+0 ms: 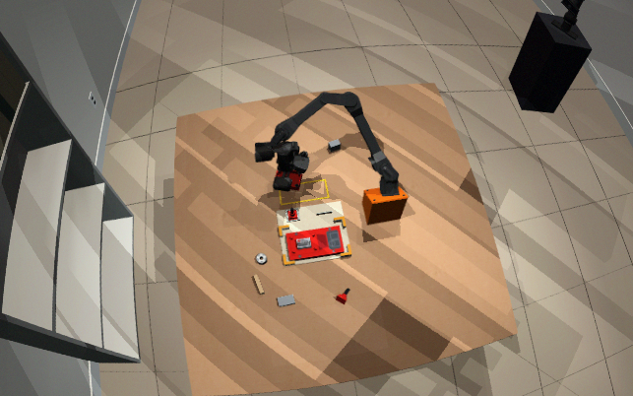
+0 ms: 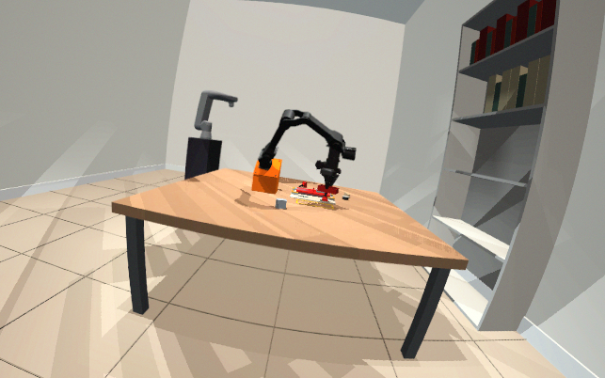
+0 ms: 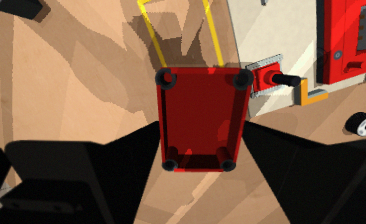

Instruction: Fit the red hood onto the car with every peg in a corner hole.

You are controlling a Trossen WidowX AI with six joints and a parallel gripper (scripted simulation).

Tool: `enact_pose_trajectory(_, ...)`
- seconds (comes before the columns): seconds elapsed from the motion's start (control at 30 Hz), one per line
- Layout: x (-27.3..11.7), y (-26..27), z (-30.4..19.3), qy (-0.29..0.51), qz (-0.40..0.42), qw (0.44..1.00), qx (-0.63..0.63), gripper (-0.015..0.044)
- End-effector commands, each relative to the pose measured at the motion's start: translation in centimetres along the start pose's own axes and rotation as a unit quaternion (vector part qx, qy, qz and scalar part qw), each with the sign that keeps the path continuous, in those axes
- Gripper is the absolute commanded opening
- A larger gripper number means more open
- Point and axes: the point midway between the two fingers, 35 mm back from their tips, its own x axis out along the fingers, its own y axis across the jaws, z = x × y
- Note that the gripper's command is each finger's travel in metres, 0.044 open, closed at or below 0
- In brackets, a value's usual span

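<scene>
Hood [image 1: 294, 180] [image 2: 327, 189] [image 3: 199, 117] w/ 4 corner bosses, in 1 gripper [image 1: 290, 172] [image 2: 329, 184] [image 3: 200, 125].

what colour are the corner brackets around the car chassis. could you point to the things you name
Orange-yellow, clearest in the top view: the corner brackets [image 1: 285, 260] [image 3: 304, 98].

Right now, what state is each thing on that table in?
End effector: closed on the red hood.
Red hood: held, raised above the table, not fitted.
Chassis: in its jig, without the hood.
Engine block: seated on the chassis.
Wheel-like part: loose on the table.
Wooden strip: lying flat.
</scene>
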Motion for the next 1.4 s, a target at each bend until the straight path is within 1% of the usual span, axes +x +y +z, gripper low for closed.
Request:
enact_pose_trajectory(0.0,0.2,-0.1,0.0,-0.001,-0.001,0.998,0.064,0.0000)
enact_pose_trajectory(0.33,0.6,-0.1,0.0,-0.002,-0.001,0.976,0.216,0.0000)
enact_pose_trajectory(0.67,1.0,-0.1,0.0,-0.002,-0.001,0.931,0.364,0.0000)
enact_pose_trajectory(1.0,1.4,-0.1,-0.1,-0.002,-0.001,0.864,0.503,0.0000)
enact_pose_trajectory(1.37,1.8,-0.1,-0.1,-0.002,0.000,0.767,0.642,0.0000)
